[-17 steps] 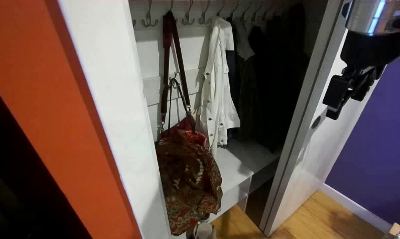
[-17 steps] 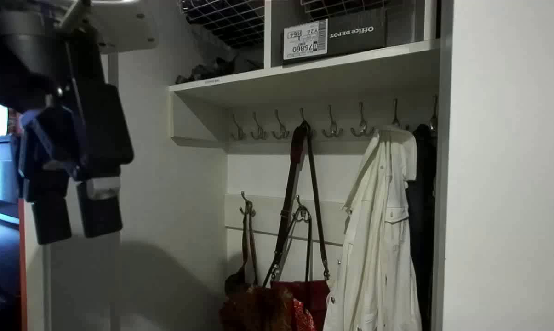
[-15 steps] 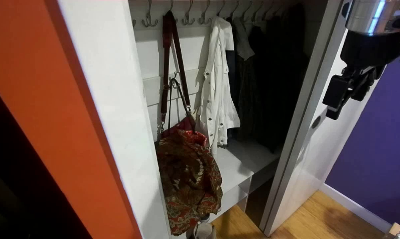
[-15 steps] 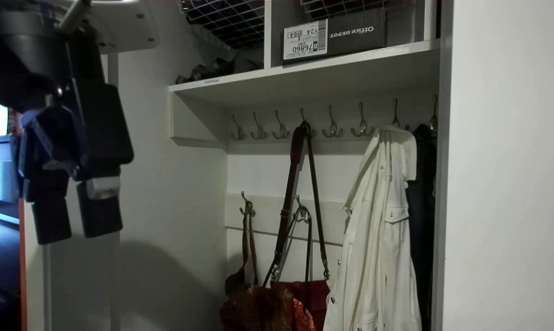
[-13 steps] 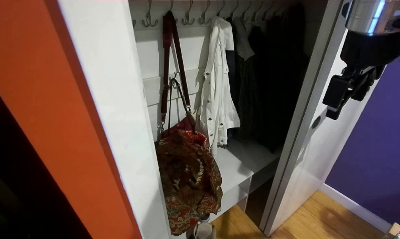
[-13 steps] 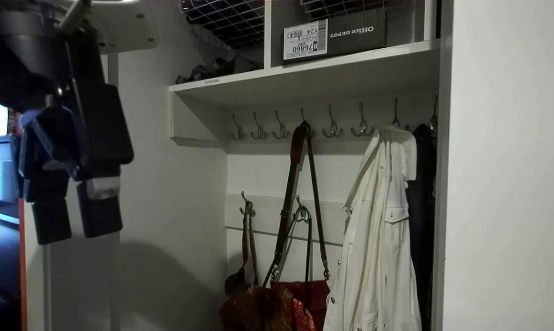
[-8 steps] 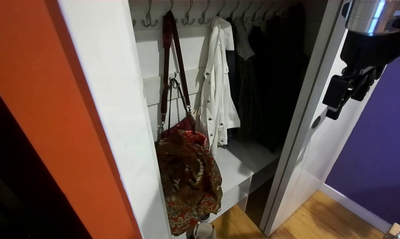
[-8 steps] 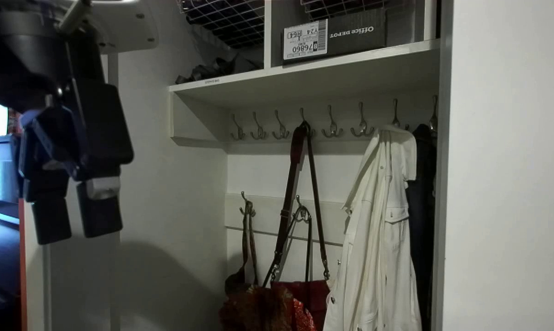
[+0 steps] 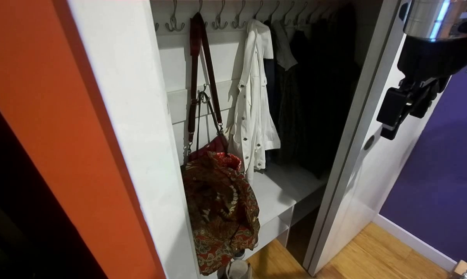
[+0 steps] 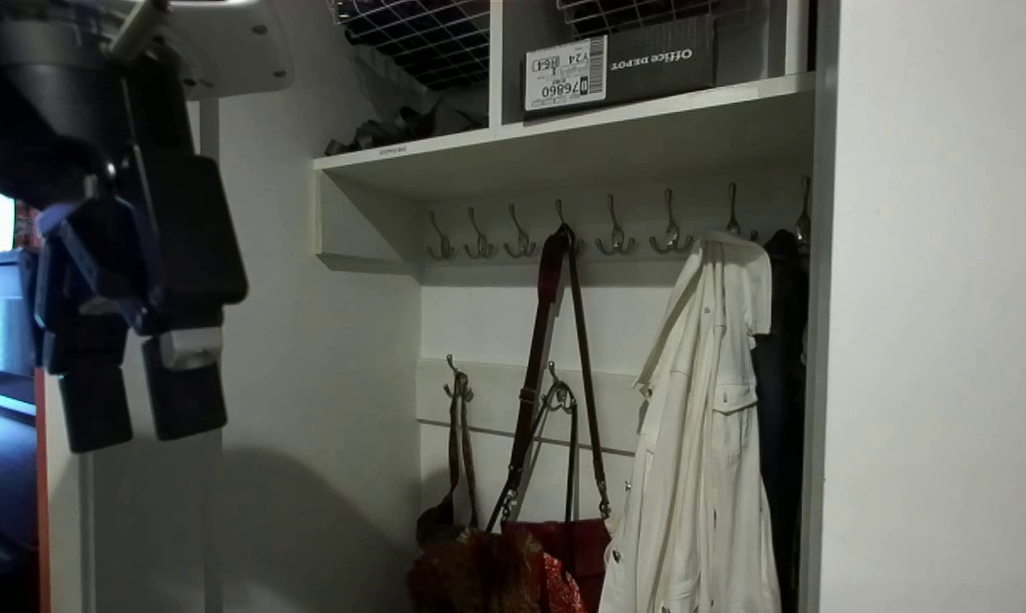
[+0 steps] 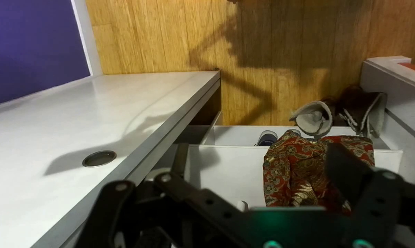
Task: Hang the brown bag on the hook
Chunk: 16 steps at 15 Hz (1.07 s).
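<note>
On the closet wall [image 10: 487, 319], a hook [image 10: 561, 398] seemingly bears the brown bag [image 9: 221, 209] by thin straps [image 10: 572, 451], leaving the pincer [image 10: 142, 417] spread, empty.

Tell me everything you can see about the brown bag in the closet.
The brown bag looks like soft cloth, patterned in red, brown and gold, with brighter red at its mouth. It slouches in folds before a red bag, its lower part reaching past the front edge of the white bench. A thin dark strap runs from a lower hook toward it; whether the bag hangs or rests is unclear. The gripper does not touch it.
</note>
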Motion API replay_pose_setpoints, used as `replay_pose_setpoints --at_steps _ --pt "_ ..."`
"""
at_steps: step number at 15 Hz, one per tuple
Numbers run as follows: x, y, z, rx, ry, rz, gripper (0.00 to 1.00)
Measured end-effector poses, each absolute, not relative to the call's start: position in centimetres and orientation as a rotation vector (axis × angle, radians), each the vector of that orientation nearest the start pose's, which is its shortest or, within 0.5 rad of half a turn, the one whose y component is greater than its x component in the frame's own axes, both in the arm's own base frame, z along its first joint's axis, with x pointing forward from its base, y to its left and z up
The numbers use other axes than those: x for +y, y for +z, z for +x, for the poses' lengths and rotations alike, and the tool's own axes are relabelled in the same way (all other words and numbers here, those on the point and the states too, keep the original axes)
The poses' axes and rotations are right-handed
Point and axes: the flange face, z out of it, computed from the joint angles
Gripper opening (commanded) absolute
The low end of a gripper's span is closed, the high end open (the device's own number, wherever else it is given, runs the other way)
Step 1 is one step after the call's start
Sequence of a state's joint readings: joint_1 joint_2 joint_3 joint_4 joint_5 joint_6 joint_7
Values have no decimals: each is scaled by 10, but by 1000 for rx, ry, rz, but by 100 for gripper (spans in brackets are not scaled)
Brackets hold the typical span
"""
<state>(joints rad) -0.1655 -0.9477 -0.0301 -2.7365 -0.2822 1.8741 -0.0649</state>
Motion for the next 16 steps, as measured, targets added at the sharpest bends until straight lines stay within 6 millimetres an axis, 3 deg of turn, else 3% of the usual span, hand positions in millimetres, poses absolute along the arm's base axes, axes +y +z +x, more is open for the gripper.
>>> replay_pose_setpoints --at_steps 10,13,16 --pt "-82 479 277 71 -84 -3375 100" --pt "-104 473 302 -60 -170 -3354 100" --pt "-120 475 339 -270 -246 -3350 100"
